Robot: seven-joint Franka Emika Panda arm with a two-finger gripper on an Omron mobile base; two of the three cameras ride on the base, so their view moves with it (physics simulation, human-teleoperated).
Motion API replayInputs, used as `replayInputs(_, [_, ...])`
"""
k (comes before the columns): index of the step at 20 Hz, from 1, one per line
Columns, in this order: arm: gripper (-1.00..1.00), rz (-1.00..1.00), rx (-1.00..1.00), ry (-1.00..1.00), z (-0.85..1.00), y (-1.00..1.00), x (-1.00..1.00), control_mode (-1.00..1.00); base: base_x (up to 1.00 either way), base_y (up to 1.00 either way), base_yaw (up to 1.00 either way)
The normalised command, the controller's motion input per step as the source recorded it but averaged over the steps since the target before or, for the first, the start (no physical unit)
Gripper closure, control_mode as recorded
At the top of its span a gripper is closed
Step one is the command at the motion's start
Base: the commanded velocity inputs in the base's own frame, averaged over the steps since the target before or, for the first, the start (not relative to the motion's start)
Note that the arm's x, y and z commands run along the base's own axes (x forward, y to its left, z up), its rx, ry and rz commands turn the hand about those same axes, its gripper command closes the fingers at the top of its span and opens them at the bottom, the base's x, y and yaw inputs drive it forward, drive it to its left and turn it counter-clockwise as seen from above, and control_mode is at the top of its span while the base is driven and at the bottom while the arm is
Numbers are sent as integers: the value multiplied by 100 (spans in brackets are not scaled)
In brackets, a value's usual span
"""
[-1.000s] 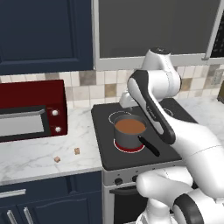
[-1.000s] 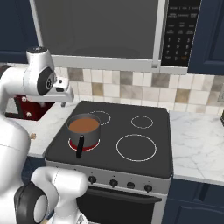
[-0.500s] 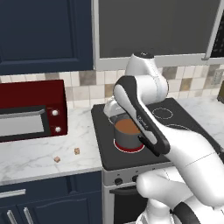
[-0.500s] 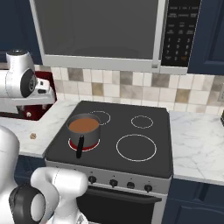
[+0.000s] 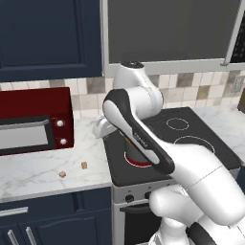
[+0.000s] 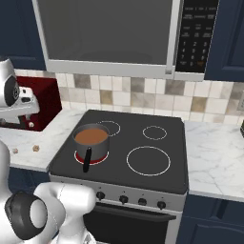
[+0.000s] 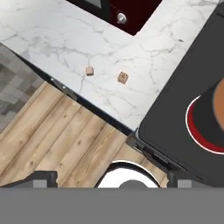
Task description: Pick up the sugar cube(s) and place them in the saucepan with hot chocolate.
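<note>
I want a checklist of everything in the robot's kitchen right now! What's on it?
Surface: white marble counter beside a black stove.
Job's things: two sugar cubes lie apart on the counter near its front edge; saucepan with hot chocolate sits on the red-glowing front-left burner, handle pointing forward.
Clutter: nothing seen.
Grippers: gripper's fingers are open and empty in the hand view.
Cables: nothing seen.
Surroundings: red toaster oven, tiled backsplash, dark blue cabinets, wooden floor.
</note>
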Motion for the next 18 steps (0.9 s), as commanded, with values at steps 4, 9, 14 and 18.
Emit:
replayInputs(4, [-100,21,0,2,-28,58,-19,-100,0,0,0])
replayInputs(9, [-100,19,0,2,-28,54,-24,-100,0,0,0])
replayInputs(14, [-100,11,0,0,-24,40,-18,-100,0,0,0])
replayInputs(18, [-100,6,0,0,-23,9,-11,-100,0,0,0])
